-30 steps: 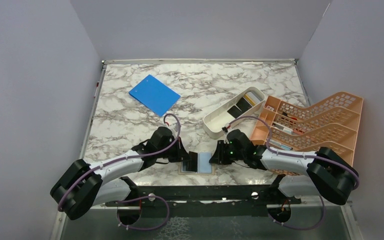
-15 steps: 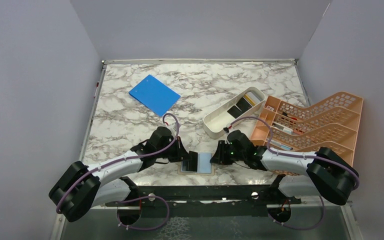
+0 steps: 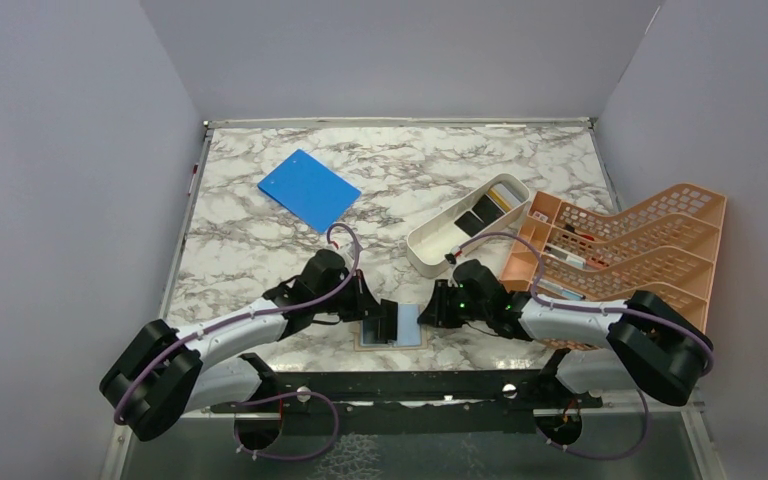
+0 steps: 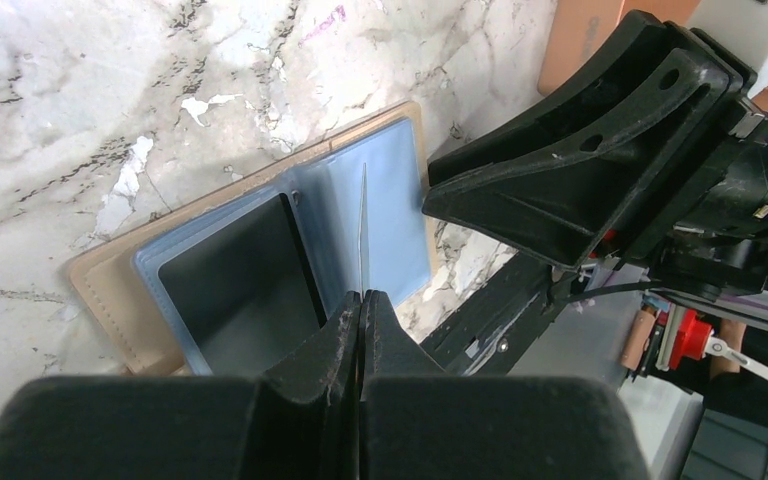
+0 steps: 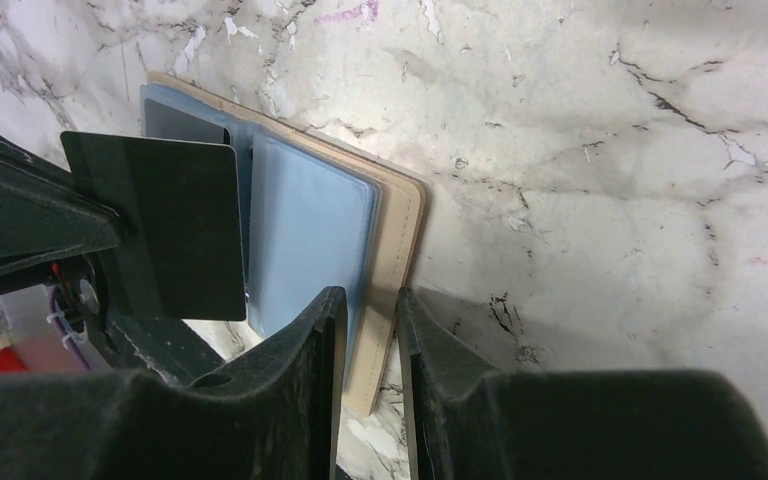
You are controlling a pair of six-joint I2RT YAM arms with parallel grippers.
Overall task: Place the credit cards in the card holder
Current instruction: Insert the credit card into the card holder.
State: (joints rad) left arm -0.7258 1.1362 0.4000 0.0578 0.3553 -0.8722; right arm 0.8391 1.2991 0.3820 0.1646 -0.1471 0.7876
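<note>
Left gripper (image 4: 362,300) clamped black card (image 5: 157,230) upright over fold of holder (image 5: 401,232), right gripper (image 5: 371,296) stood slightly apart at its right edge

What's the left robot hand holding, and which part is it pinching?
The left gripper pinches a black credit card by one edge, keeping it upright above the open card holder.
</note>
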